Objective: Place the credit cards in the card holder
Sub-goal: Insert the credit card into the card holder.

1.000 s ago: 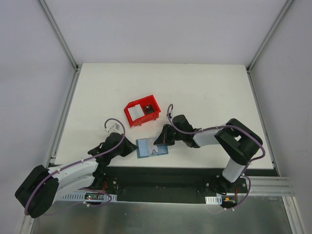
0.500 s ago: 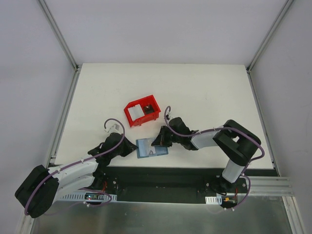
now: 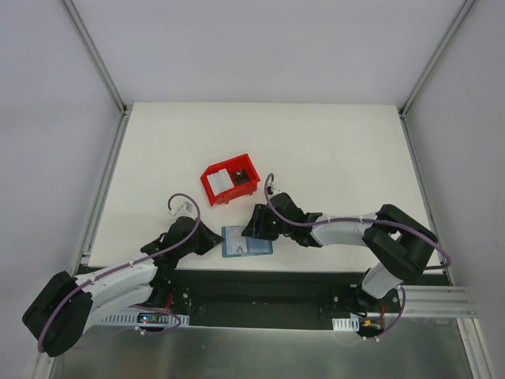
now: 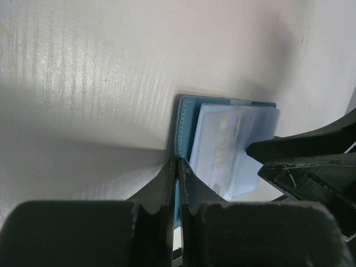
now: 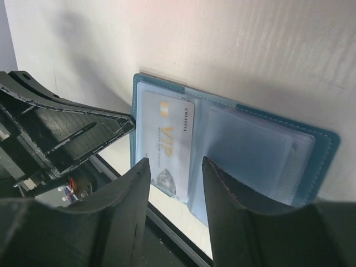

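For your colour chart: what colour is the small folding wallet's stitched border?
Teal-blue wallet border, clearest in the right wrist view.

Worktop (image 3: 331, 150): white, matte; we see a faint ribbed grain in both wrist views. Two items lie directly on it. The card holder (image 3: 233, 243), teal, is spread open and flat with its pale blue pockets up, close to the near edge and left of centre. The red bin (image 3: 239, 192) stands farther back toward the middle, set at an angle, near the card holder but clearly apart from it.
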You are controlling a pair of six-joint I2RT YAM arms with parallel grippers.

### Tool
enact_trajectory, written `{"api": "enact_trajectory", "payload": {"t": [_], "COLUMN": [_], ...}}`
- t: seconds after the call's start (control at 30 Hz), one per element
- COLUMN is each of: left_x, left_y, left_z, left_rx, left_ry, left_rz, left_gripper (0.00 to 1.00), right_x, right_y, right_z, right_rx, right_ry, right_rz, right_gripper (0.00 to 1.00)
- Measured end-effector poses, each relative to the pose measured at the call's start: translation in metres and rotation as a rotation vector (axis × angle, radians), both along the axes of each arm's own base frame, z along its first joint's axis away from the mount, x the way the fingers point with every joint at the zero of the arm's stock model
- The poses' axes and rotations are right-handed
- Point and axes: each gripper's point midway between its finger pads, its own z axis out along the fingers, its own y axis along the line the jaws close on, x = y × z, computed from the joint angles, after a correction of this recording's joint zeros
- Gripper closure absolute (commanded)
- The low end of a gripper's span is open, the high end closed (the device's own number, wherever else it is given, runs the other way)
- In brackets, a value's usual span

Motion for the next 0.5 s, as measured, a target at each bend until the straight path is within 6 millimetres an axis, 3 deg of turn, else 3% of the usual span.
{"api": "enact_trajectory", "payload": {"t": [0.17, 0.5], "left_x": [0.0, -0.003], "left_y": [0.0, 0.001], "left_z": [0.0, -0.003], "left_rx": [0.0, 0.007], "left_ry": [0.001, 0.013], "left_rz": [-0.001, -0.004], "left_gripper": [1.0, 1.0], "right_x": [-0.003, -0.017], "right_y": [-0.005, 0.027], "right_z": [0.001, -0.006], "right_rx": [-0.029, -0.041], "right_ry": [-0.007, 0.044], "right_rz": [0.026, 0.142], "right_gripper": [0.53, 0.55]}}
